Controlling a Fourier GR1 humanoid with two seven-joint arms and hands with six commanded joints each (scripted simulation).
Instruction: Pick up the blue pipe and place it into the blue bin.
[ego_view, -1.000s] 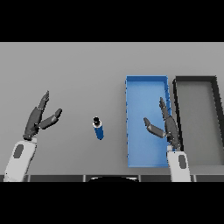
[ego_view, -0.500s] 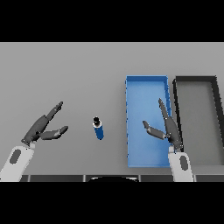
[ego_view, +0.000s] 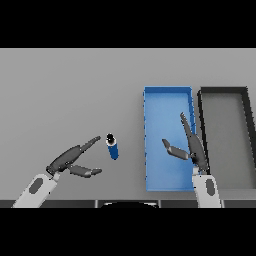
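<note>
Though hands open: 1 blue pipe (ego_view: 113, 147), 1 blue bin (ego_view: 167, 104), 1 dark bin (ego_view: 226, 95).

One cam only, head view, looking steeply down at the grey desk (ego_view: 70, 85) from the robot's own side, mid range. Frame takes in both arms coming up from the lower edge, w/ the blue bin (ego_view: 167, 95) and dark tray (ego_view: 225, 92) to the right. No 2nd view, so no overlap.

Grey table (ego_view: 65, 90), dark grey bin (ego_view: 226, 140) at its right side
</note>
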